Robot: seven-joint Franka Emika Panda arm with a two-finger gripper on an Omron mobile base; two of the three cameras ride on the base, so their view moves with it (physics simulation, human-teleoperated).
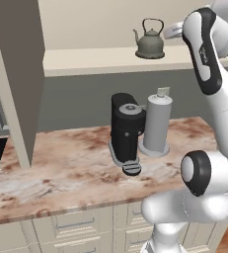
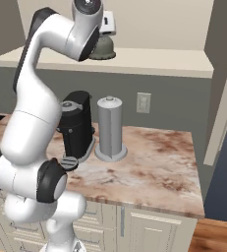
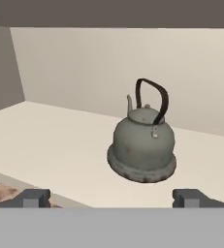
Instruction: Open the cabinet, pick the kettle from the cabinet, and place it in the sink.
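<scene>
Kettle (image 3: 142, 147) sits upright mid-shelf in the cabinet (image 3: 60, 140) — wide-open gripper (image 3: 112, 197) should advance squarely, straddling the body, before closing.

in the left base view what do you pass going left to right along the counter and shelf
Open cabinet door → coffee machine → kettle on the shelf → paper towel roll → robot arm.

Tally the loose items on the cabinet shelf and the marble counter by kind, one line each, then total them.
Kettle, on the open cabinet shelf: 1
Black coffee machine, on the counter: 1
Grey paper towel holder, beside the coffee machine: 1
Total: 3
</scene>
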